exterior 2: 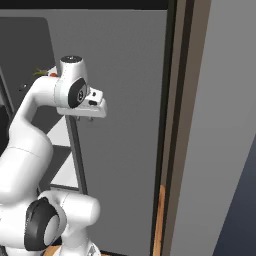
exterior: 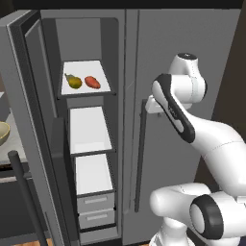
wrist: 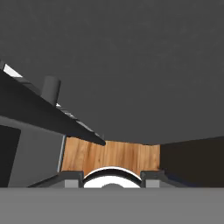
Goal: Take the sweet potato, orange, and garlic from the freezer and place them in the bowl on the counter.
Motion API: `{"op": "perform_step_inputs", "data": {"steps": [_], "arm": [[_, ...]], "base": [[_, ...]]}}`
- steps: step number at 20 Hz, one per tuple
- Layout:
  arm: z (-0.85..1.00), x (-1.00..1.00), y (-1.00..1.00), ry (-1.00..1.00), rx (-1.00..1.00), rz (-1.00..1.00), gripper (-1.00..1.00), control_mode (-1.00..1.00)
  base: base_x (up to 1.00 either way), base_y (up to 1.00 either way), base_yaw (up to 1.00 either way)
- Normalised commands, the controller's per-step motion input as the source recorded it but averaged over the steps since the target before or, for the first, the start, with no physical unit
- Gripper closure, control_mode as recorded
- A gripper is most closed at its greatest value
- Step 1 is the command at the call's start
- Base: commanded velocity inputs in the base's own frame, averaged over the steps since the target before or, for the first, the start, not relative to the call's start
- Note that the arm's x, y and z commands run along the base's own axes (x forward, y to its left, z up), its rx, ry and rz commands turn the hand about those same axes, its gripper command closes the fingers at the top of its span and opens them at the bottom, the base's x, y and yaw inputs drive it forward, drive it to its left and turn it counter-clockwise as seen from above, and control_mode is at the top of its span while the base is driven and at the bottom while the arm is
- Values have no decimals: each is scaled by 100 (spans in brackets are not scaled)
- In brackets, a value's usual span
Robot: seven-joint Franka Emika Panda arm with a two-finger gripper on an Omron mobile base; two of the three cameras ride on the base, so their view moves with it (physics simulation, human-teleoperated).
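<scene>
The freezer stands open, its long door swung out to the left. On its top white shelf lie the orange and the sweet potato, side by side and a little apart, the orange on the left and the sweet potato on the right. The two shelves below them are bare, and grey drawers sit at the bottom of the compartment.

The arm rises in front of the closed right-hand fridge door, and its hand is held up near the long vertical handle of that door, well to the right of the fruit shelf. In the right base view the gripper points downward from the hand, close to the grey door face; its fingers are apart with nothing between them. The hand view looks down the dark door surface to a strip of wooden floor.

At the left edge of the left base view, past the open door, part of the pale yellow bowl shows on the counter, well apart from the freezer shelf and from the gripper.
</scene>
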Motion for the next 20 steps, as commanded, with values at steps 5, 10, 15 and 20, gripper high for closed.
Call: {"op": "perform_step_inputs", "data": {"steps": [5,10,15,20], "arm": [[0,-10,0,0,0,0,-100,-100],[0,-46,0,0,0,0,-100,-100],[0,-63,3,0,0,0,-100,-100],[0,-50,18,1,0,0,-100,-100]], "base": [[0,0,0],[0,0,0],[0,0,0],[0,0,0]]}}
